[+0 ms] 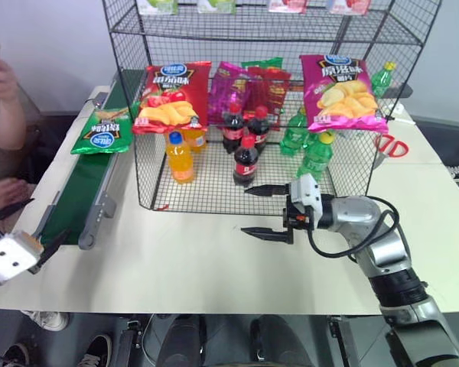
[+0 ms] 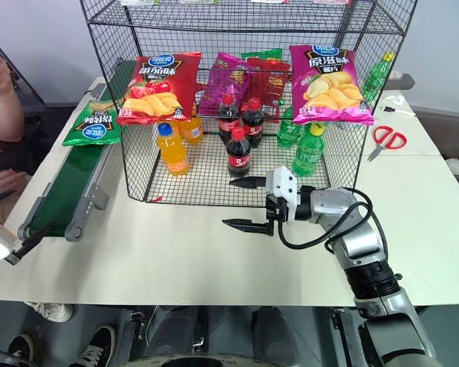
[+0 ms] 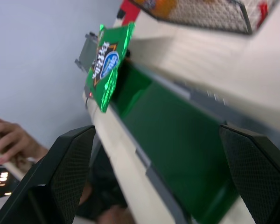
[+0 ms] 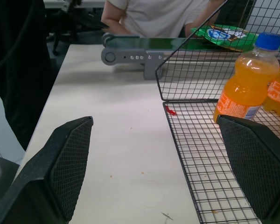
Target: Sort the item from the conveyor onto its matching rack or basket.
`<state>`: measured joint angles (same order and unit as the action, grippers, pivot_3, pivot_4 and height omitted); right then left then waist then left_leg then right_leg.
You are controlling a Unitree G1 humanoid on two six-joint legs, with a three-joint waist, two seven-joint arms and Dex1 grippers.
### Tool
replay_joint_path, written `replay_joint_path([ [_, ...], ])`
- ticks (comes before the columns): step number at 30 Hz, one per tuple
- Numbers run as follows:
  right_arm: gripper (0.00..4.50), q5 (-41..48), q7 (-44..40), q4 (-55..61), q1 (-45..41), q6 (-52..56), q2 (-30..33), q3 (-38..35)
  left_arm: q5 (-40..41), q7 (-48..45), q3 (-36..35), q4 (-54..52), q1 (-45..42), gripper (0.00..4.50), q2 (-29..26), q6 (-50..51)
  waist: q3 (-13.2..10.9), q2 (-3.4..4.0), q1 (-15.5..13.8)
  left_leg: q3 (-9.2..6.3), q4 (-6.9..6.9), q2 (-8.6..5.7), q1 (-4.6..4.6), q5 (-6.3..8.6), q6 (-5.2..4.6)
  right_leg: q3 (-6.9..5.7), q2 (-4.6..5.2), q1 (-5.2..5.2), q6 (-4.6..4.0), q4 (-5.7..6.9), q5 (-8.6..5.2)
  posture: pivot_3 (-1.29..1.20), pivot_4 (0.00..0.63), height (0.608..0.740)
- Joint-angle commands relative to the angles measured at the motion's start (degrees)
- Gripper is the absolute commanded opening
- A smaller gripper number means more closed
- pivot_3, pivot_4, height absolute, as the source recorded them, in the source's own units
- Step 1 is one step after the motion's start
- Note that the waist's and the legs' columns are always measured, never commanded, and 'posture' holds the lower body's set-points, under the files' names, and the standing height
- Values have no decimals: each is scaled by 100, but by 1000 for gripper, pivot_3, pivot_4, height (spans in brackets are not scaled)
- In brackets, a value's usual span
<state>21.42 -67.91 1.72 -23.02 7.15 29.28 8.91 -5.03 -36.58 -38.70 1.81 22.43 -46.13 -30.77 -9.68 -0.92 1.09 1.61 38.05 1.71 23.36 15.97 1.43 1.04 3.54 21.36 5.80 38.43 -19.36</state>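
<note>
Left eye view: the green chip bag (image 1: 102,131) lies on the far stretch of the conveyor (image 1: 76,199), beside the wire rack (image 1: 249,99). The left hand (image 1: 30,225) hangs fully open and empty at the conveyor's near end. The right hand (image 1: 266,211), fingers wide apart, holds nothing above the counter (image 1: 199,267) before the rack.

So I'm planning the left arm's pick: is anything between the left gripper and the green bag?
Nothing visible. The left gripper is open at the conveyor's near end; bare belt runs up to the green chip bag.
</note>
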Motion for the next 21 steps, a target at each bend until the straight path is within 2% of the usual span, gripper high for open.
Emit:
replay_joint_path([
  [1, 4417, -6, -66, -71, -161, -181, -67, -20, -234, 258, -349, 57, 218, 4500, -171, -388, 0, 0, 8, 0, 0, 0, 0, 0, 0, 1, 0, 0, 0, 0, 0, 0, 150, 739],
  [8, 4417, 41, -153, -115, -182, -191, -111, -32, -755, 706, -355, 430, 521, 4500, -375, -918, 0, 0, 10, 0, -3, 1, 0, 0, 0, 1, 1, 1, -1, -1, 0, 0, 150, 739],
  [14, 4417, 350, -434, 158, -9, 327, 45, -7, -1081, 1088, -107, 830, 404, 4500, -529, -1097, 0, 0, 8, 0, -4, 1, 0, 0, 1, 0, 2, 1, -1, -1, 0, 0, 150, 739],
  [21, 4417, 259, -370, 258, 58, 338, 60, -29, -1035, 1217, 239, 1044, 247, 4500, -630, -1090, 0, 0, 18, 0, -8, 2, 0, 1, 1, 1, 5, 4, -2, -1, 0, 0, 150, 739],
])
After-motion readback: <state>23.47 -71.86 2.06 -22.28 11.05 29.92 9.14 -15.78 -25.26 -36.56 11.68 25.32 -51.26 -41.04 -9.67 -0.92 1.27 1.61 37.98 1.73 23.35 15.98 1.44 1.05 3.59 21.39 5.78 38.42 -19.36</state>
